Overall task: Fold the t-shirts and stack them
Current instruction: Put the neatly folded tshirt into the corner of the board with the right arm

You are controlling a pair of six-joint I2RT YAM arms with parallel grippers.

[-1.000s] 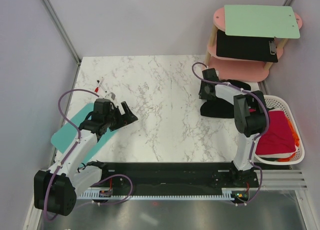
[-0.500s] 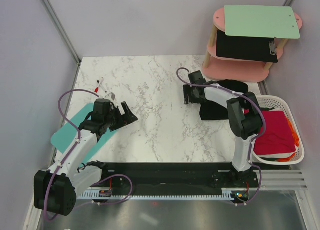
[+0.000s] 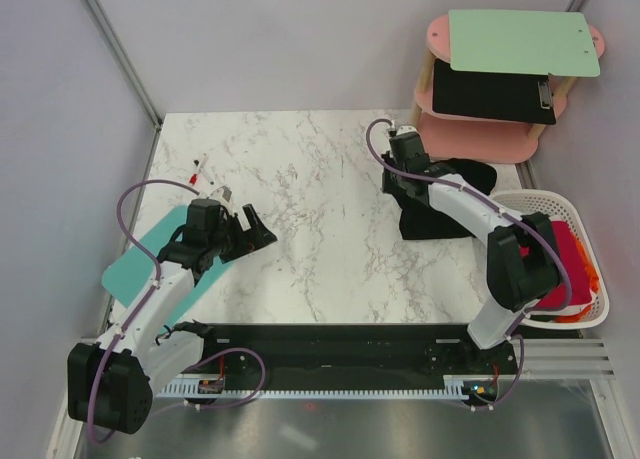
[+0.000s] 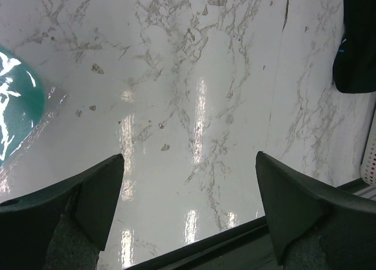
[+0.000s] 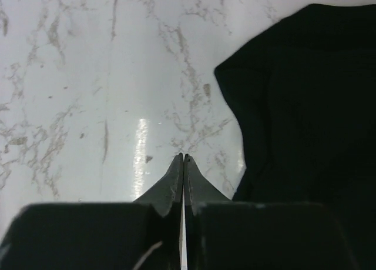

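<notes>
A black t-shirt [image 3: 428, 222] lies crumpled on the marble table [image 3: 300, 179] at the right; it also shows in the right wrist view [image 5: 305, 105] and the left wrist view [image 4: 358, 40]. My right gripper [image 3: 398, 174] [image 5: 184, 157] hovers just left of the shirt's far edge, shut with nothing between its fingers. A crimson-red t-shirt [image 3: 572, 247] and a bit of orange fabric [image 3: 593, 277] lie in the white basket [image 3: 590, 317], partly hidden by the right arm. My left gripper [image 3: 262, 229] [image 4: 189, 158] stands open over bare marble at the left.
A teal cutting board [image 3: 135, 269] [image 4: 14, 105] lies under the left arm. A red-and-white pen [image 3: 197, 169] rests at the far left. A pink shelf stand [image 3: 480, 131] at the back right carries a green board [image 3: 520, 39] and a black clipboard [image 3: 495, 91].
My right gripper swung left off the black shirt, then back toward its far edge, and its jaws went from open to shut on nothing. The left arm has not moved.
</notes>
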